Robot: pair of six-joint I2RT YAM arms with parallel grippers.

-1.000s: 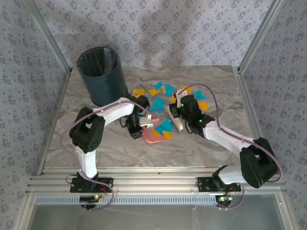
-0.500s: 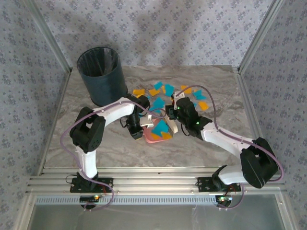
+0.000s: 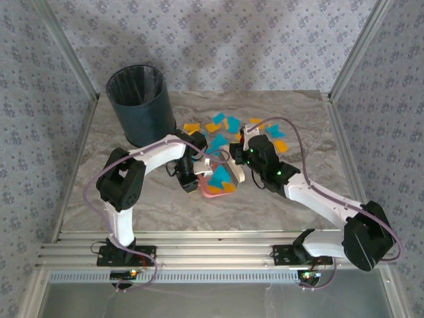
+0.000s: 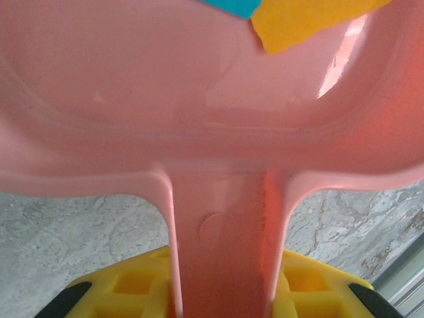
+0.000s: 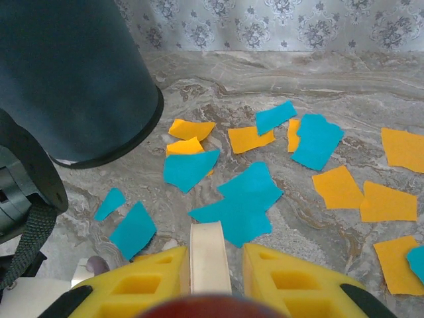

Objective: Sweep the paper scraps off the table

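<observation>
Orange and teal paper scraps [image 3: 228,124] lie scattered on the marbled table [image 3: 132,199] behind both grippers, and they spread ahead of the fingers in the right wrist view [image 5: 245,199]. My left gripper [image 3: 191,177] is shut on the handle [image 4: 225,245] of a pink dustpan [image 3: 211,193]. An orange scrap [image 4: 311,20] and a teal one [image 4: 232,5] lie in the pan. My right gripper [image 3: 244,158] is shut on the cream handle [image 5: 210,255] of a small brush [image 3: 229,173], whose head rests at the pan's mouth.
A dark round bin [image 3: 139,103] stands at the back left, close to the scraps and large at the left of the right wrist view [image 5: 66,73]. Aluminium rails [image 3: 212,252] edge the table. Patterned walls enclose the back and sides.
My right gripper has drawn the brush leftward to the dustpan's mouth, pushing teal and orange scraps into the pan. The left gripper and dustpan have stayed put.
</observation>
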